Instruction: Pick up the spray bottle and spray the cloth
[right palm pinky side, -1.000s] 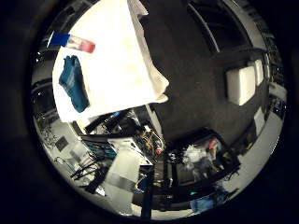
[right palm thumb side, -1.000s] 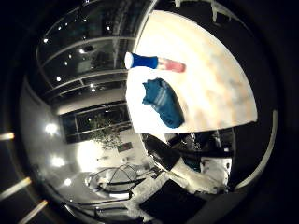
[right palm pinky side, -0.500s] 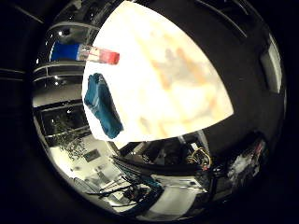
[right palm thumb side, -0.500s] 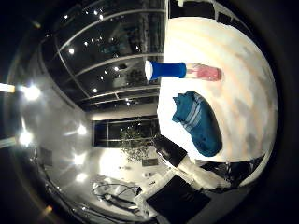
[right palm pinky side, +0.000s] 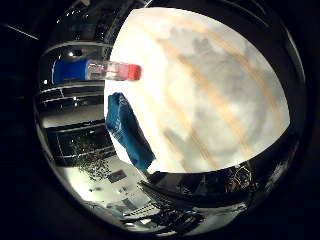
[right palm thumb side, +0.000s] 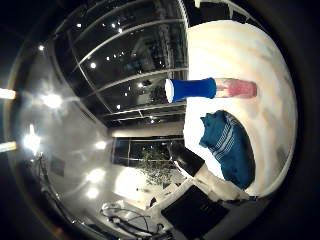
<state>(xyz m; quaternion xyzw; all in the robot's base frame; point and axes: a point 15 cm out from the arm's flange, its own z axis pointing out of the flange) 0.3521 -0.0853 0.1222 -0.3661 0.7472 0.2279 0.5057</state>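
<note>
near one edge of the white table (right palm pinky side: 210, 90) stands the spray bottle (right palm thumb side: 210, 89), blue top, pink base; the blue striped cloth (right palm thumb side: 227, 147) lies just beside it, apart. hand state: cannot tell.

Office or lab interior: large glass wall panels (right palm thumb side: 135, 45), ceiling lights (right palm thumb side: 50, 100), potted plant (right palm thumb side: 155, 165), white table (right palm pinky side: 215, 100).

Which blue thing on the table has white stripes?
The folded blue cloth has white stripes. The spray bottle beside it is plain blue on top with a pink body.
</note>
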